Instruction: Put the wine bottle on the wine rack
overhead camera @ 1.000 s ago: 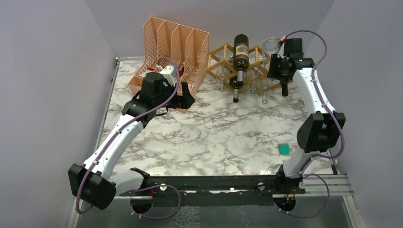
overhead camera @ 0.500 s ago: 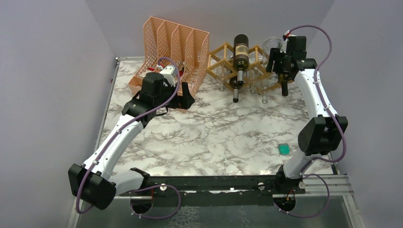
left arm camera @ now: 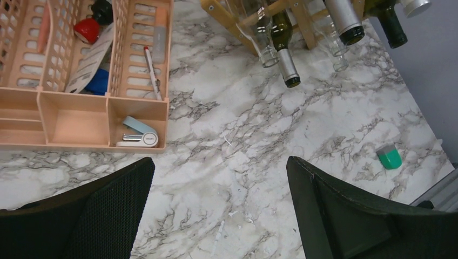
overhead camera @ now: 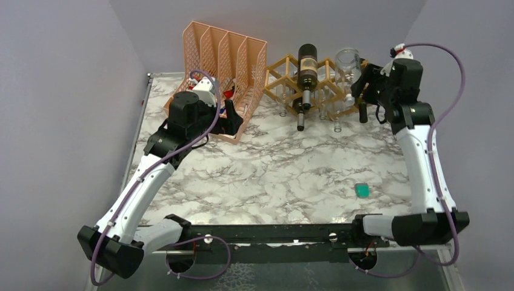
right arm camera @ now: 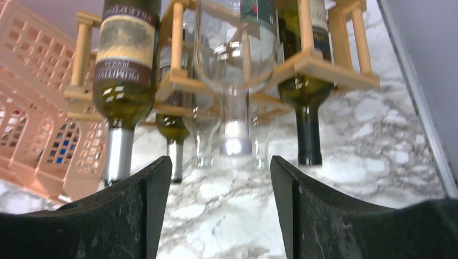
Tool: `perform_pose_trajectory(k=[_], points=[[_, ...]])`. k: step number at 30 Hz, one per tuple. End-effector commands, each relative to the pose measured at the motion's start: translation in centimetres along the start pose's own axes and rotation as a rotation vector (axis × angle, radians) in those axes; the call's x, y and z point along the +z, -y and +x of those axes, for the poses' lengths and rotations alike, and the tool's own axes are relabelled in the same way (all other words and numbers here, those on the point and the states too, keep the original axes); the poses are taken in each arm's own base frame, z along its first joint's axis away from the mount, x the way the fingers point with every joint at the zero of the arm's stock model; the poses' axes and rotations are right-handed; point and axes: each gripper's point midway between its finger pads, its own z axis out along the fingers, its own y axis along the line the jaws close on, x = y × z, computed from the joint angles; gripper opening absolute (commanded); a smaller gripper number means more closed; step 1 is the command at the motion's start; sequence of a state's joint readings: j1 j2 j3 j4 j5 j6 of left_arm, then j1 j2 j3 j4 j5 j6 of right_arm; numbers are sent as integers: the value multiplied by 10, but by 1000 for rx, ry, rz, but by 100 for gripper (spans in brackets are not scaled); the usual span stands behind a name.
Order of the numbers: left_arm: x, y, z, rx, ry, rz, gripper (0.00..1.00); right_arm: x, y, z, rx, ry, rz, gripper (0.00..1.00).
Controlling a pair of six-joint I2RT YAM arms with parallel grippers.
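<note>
The right gripper (right arm camera: 219, 181) stands with its two black, rough-surfaced fingers apart and nothing between them, touching nothing. Straight ahead of its gap, a little above the fingertips, the clear wine bottle (right arm camera: 233, 48) lies in the wine rack (right arm camera: 324, 67), its rounded glass body cradled by thin pale-wood slats and its neck sloping down toward the gripper. To the left of that gap a dark bottle with a tan label (right arm camera: 127, 54) rests in the same lattice. To the right a dark green bottle (right arm camera: 308, 102) points its neck at the table. Further right of the fingers the grey-veined marble table (right arm camera: 378, 118) ends at a metal edge strip (right arm camera: 410, 97) just beside the wall, so room is tight on that side. Under and behind the fingers the marble is open. The left gripper (left arm camera: 219, 167) is spread wide and holds nothing, hanging over bare marble. Ahead of its left finger sits the peach mesh organiser (left arm camera: 75, 116) with a pale blue stapler (left arm camera: 137, 135) in a front compartment. A small teal object (left arm camera: 389, 158) lies off beyond its right finger.
</note>
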State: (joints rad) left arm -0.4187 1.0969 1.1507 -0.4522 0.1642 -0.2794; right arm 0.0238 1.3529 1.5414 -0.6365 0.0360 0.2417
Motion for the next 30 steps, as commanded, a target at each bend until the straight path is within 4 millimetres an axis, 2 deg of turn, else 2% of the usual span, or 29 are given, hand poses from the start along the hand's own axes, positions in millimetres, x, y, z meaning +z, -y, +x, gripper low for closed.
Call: perform_pose_trajectory(k=[1,4,8,12,16,22,27,30], points=[[-29,1,-46,58,159,-37,99,-39,-6,24,116,-7,-54,71],[-43,0,-58,82,202,-64,99,-67,5,44,143,-23,-17,73],[-60,-3,-71,115,254,-101,99,-104,28,72,176,-30,86,76],[-80,-2,-89,147,313,-126,99,-132,35,87,174,-7,89,76],[-104,-1,-106,176,369,-155,99,-160,39,81,171,62,90,76],[-139,-2,-124,197,458,-201,99,-194,36,62,160,162,58,77],[-155,-5,-126,205,491,-230,99,-212,35,52,160,206,47,78],[-158,-5,-124,207,490,-232,99,-220,33,47,159,231,37,78]])
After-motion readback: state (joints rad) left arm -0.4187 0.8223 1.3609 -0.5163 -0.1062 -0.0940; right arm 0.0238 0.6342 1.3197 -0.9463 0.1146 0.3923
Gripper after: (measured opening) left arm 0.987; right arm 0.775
